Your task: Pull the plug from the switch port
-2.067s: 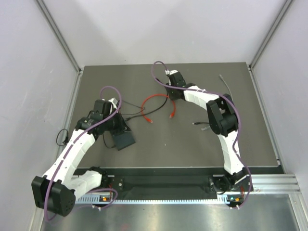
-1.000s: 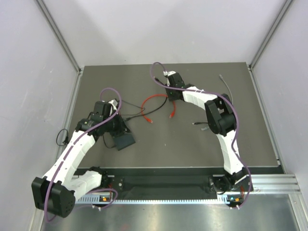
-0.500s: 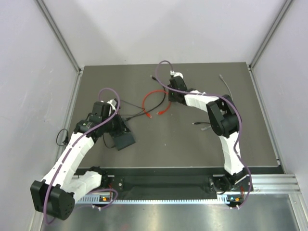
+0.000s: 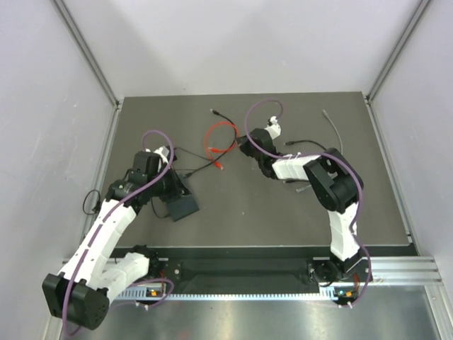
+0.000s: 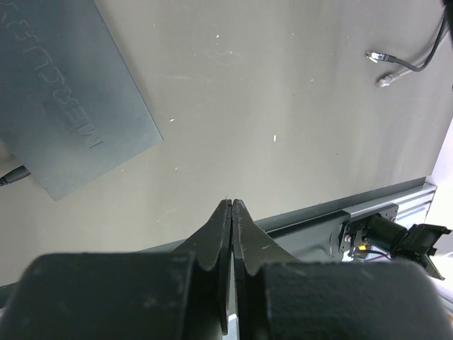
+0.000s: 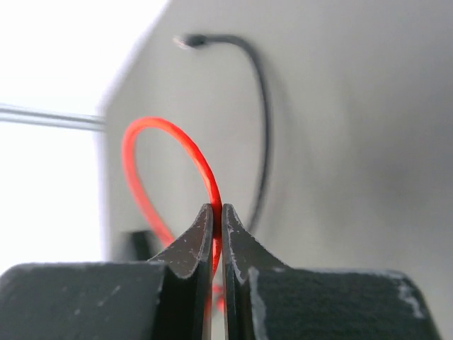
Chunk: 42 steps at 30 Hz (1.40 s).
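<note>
- Sitting flat on the near-left part of the surface [image 4: 283,212] was the switch [image 4: 182,207], matt top up and one corner pointing at the arm bases.
- From the left wrist camera its grey lid showed raised lettering. A black lead [image 5: 10,176] reached its thin edge at the frame's border, and the plug itself was in sight.
- The left hand [image 5: 231,205] hovered just beside the switch and off it. Its fingertips were pressed together with nothing between them.
- Over to the middle of the far half, where the red cable [image 6: 207,185] curled up in a loop. One free end of it lay on the surface towards the switch.
- The right hand [image 6: 217,212] had that red cable pinched, fingertips all but meeting, with only the cable's width keeping them apart.
- A thin black lead [image 4: 225,117] arced past the loop on the far side.
- Well to the right, near the far edge, a grey cable [image 4: 331,126] lay on its own.
</note>
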Motion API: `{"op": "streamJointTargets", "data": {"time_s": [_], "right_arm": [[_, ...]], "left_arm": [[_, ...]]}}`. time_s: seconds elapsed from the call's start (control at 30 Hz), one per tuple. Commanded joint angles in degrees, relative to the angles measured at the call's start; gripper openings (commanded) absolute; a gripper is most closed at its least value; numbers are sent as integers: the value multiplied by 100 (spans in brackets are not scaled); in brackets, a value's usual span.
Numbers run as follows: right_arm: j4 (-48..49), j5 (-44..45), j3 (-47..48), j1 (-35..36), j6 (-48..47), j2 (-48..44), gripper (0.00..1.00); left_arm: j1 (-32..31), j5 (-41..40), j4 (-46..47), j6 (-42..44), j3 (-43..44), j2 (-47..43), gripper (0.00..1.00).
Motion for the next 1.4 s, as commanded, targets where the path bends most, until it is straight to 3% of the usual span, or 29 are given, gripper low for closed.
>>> {"op": "streamJointTargets", "data": {"time_s": [0.0,0.03,0.07,0.13,0.37,0.43,0.57,0.77,0.83,1.0,1.17,1.37], "right_arm": [[1466,-440,12,-243,1546,51,0],[2182,-626,30,-279,1856,365,0],[2563,-828,108,-305,2425,516,0],[3014,-961,293,-332,2711,781,0],[3164,-1366,926,-419,2421,676,0],[3322,-1445,830,-516,2448,597,0],[3464,-1306,-352,-709,2449,-148,0],[1683,-963,-2190,-1332,1914,-2222,0],[484,-813,-2474,-1526,1789,-3030,0],[-1411,-31,-2844,-2079,1024,-4445,0],[-2378,-152,-3222,-2739,1401,-4703,0],[-2390,-110,-3722,-3196,1683,-4659,0]], "left_arm": [[12,-115,-49,27,54,-129,4],[12,-107,-57,27,27,-129,4],[12,-107,-49,19,36,-137,4],[12,-89,-40,19,1,-146,4],[12,-89,-31,10,-43,-190,4],[12,-89,-40,18,-34,-199,4],[12,-89,-49,27,-34,-216,4],[12,16,66,27,-52,-225,4],[12,130,153,18,-105,-208,4],[12,271,364,-60,-280,-138,4],[12,421,461,-131,-325,-146,4],[12,412,417,-140,-272,-207,4]]}}
